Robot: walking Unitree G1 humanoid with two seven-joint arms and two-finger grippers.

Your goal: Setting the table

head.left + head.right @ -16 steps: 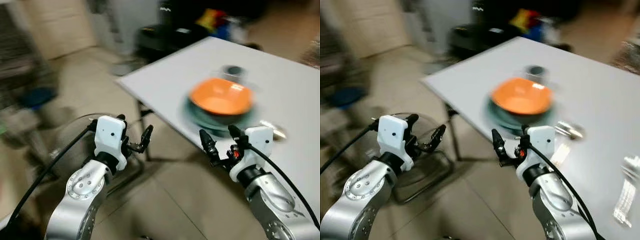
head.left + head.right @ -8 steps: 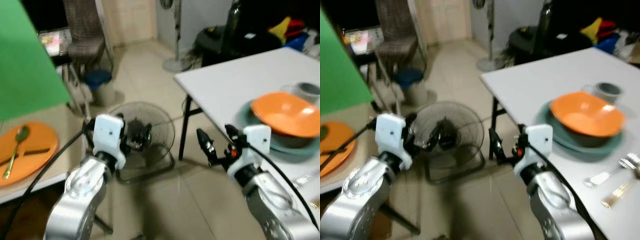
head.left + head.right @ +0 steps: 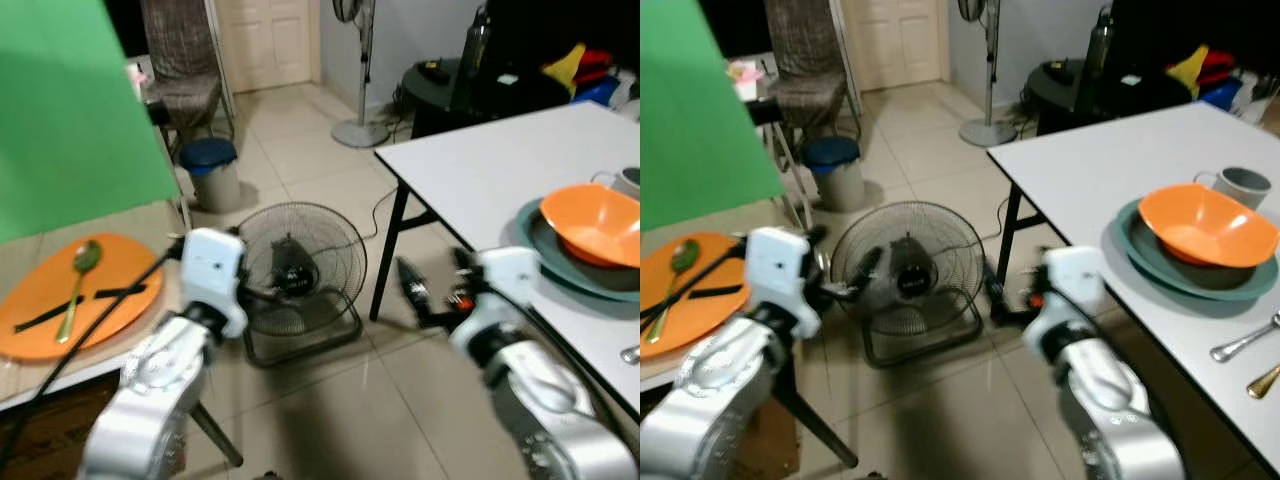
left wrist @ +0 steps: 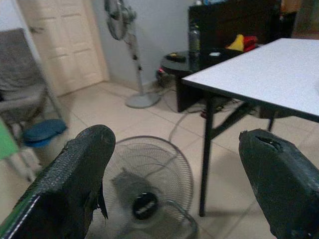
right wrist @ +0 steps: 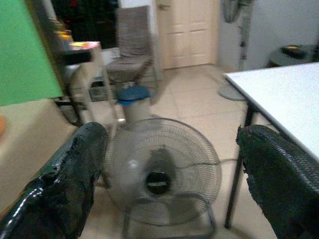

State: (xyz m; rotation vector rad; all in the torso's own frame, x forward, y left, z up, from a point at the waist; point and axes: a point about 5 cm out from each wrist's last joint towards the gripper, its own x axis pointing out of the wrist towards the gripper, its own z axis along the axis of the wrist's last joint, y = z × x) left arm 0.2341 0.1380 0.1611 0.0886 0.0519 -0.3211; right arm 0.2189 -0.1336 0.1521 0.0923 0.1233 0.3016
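Standing between two tables, I hold both arms out in front of me over the tiled floor [image 3: 940, 400]. My left gripper [image 4: 174, 189] has its fingers [image 4: 75, 184] spread wide apart with nothing between them; past them I see a floor fan [image 4: 149, 184] and the corner of the white table [image 4: 259, 69]. My right gripper [image 5: 164, 194] is spread just as wide and also holds nothing, its fingers [image 5: 279, 184] framing the same fan.

On my left, a low table [image 3: 150, 220] carries an orange tray [image 3: 120, 300] with a green spoon [image 3: 78, 280] and a pair of dark chopsticks [image 3: 80, 302] lying on it. A green sheet [image 3: 60, 100] hangs behind it.

On my right, the white table bears a teal plate [image 3: 1140, 255] with an orange bowl [image 3: 1205, 225] sitting in it. A grey mug [image 3: 1243, 185] stands just behind the bowl. Near the table's front edge lie a silver spoon [image 3: 1240, 342] and, beside it, a gold utensil [image 3: 1265, 380] whose type I cannot tell.

Farther back are a chair [image 3: 805, 70], a blue-lidded bin [image 3: 832, 170] and a pedestal fan [image 3: 985, 90].
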